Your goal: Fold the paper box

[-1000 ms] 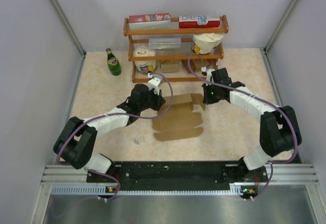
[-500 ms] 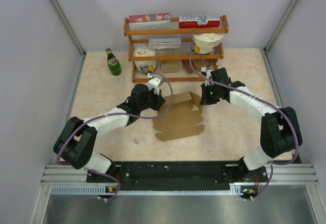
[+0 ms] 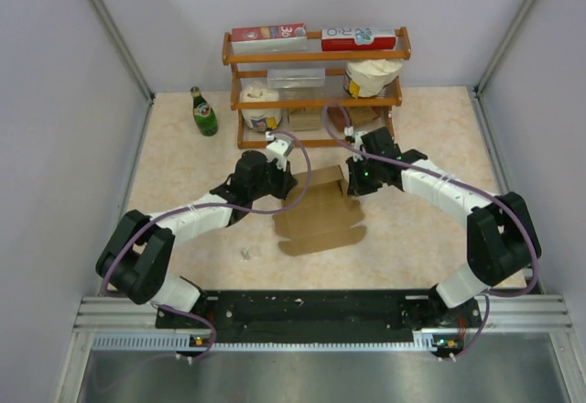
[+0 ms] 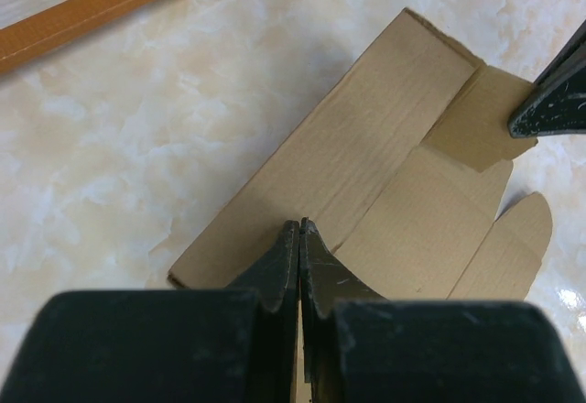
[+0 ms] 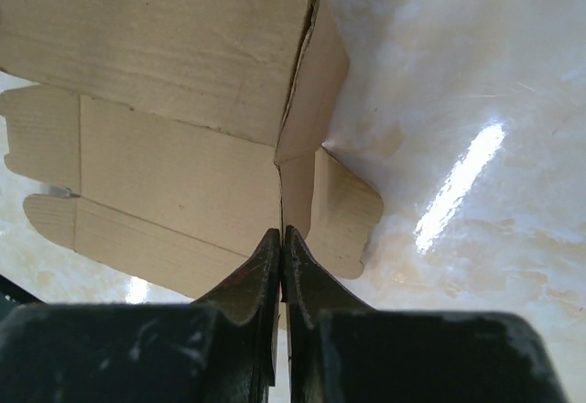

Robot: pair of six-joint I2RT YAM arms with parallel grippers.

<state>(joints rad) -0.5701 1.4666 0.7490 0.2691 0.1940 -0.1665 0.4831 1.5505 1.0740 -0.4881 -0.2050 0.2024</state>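
Partly folded box [image 3: 316,215] on tabletop [image 3: 183,165]; jaws of left gripper [image 4: 299,234] clamped on its far-left edge, those of right gripper [image 5: 281,238] on its far-right flap.

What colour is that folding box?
The paper box is plain brown, best in left wrist view.

A wooden shelf rack [image 3: 316,55] stood at the back of the marbled table [image 3: 183,165], with two red-and-white cartons [image 3: 267,33] lying on its top tier. Lower tiers held a clear container [image 3: 296,78] and a cream bowl [image 3: 372,74]. A green bottle [image 3: 203,113] stood upright just left of the rack.
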